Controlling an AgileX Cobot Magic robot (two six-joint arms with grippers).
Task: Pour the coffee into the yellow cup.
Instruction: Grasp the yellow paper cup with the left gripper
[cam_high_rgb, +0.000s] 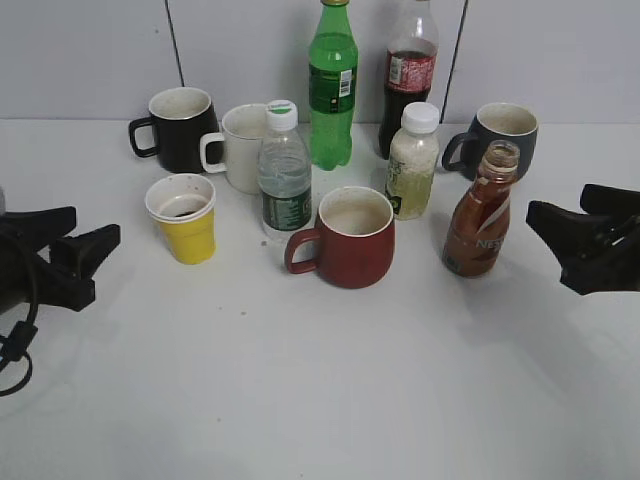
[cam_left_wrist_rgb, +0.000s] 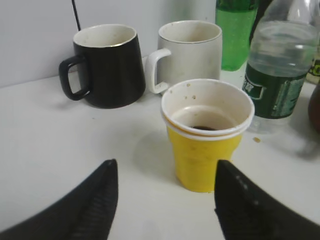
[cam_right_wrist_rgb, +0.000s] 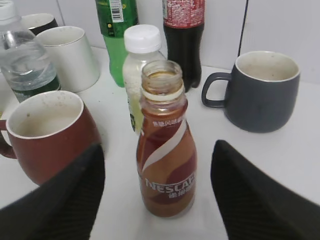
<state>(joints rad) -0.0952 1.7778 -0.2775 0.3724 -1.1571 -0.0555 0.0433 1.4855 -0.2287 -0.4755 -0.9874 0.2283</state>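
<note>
The brown Nescafe coffee bottle (cam_high_rgb: 482, 216) stands upright and uncapped on the white table at the right; in the right wrist view (cam_right_wrist_rgb: 166, 165) it stands between and just beyond my open jaws. My right gripper (cam_high_rgb: 570, 232) is open and empty, to the right of the bottle, not touching it. The yellow cup (cam_high_rgb: 184, 219) stands at the left with a little dark liquid at its bottom; in the left wrist view (cam_left_wrist_rgb: 205, 150) it stands just ahead of my jaws. My left gripper (cam_high_rgb: 88, 248) is open and empty, left of the cup.
A dark red mug (cam_high_rgb: 345, 238) stands in the middle front. Behind are a black mug (cam_high_rgb: 180, 128), a white mug (cam_high_rgb: 240, 146), a water bottle (cam_high_rgb: 284, 178), a green soda bottle (cam_high_rgb: 332, 85), a cola bottle (cam_high_rgb: 407, 75), a white-capped bottle (cam_high_rgb: 412, 162) and a grey mug (cam_high_rgb: 500, 138).
</note>
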